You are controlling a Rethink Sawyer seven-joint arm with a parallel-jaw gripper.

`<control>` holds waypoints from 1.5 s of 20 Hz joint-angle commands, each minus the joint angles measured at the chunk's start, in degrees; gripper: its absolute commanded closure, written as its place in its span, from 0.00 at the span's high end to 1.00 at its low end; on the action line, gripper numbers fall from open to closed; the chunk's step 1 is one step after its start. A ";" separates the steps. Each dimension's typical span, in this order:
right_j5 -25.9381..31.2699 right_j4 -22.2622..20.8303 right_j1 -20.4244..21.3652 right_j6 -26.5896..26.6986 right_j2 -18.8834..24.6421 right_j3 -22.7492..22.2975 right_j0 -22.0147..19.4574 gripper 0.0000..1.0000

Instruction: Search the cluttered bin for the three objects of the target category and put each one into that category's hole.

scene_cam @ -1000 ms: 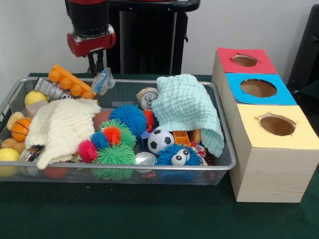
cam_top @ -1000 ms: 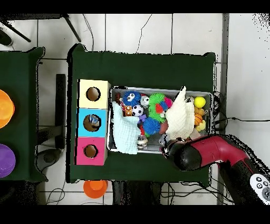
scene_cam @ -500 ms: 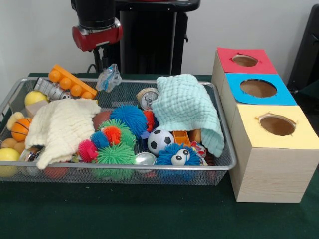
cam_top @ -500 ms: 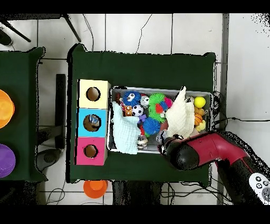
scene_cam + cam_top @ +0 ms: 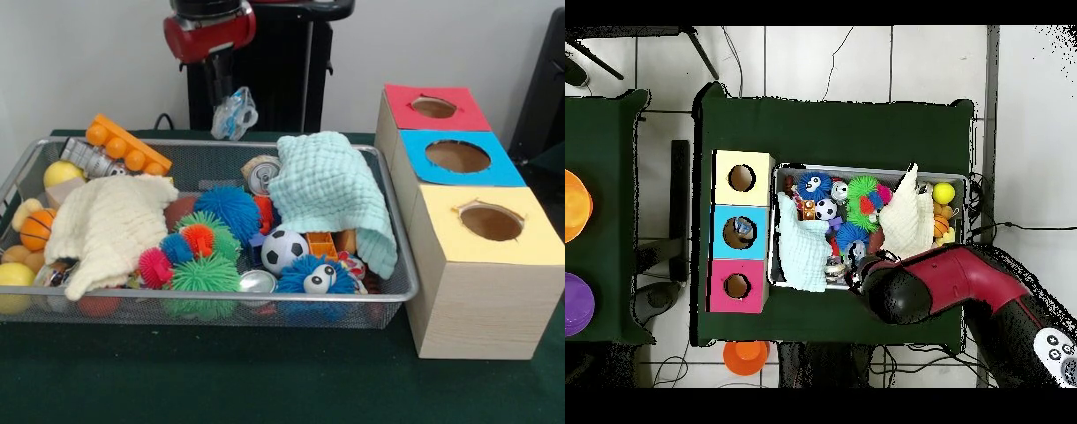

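The claw (image 5: 227, 104) is closed on a crumpled clear bottle (image 5: 235, 114) above the bin (image 5: 388, 265) — light, thin-walled, slick, likely to buckle — so its ridged middle seems the safest hold.

Place: a robotics lab set up for a sorting test.
Robot: a red and black arm (image 5: 965, 290) on a black pedestal (image 5: 265, 66), top centre of the front view.
Bench: green cloth cover (image 5: 221, 380), staged with a wire bin (image 5: 388, 296) of toys and a wooden box (image 5: 481, 305) with colour-marked holes.
Floor: pale tiles (image 5: 865, 60), loose cables (image 5: 735, 65) and a tripod leg (image 5: 700, 50) in the overhead view's upper part.
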State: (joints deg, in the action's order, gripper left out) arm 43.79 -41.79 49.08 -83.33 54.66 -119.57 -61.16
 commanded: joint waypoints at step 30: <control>0.13 11.01 7.62 -3.64 0.36 -0.69 16.45 0.00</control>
State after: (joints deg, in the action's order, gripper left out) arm 43.79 -31.92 56.04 -83.33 58.48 -120.59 -44.90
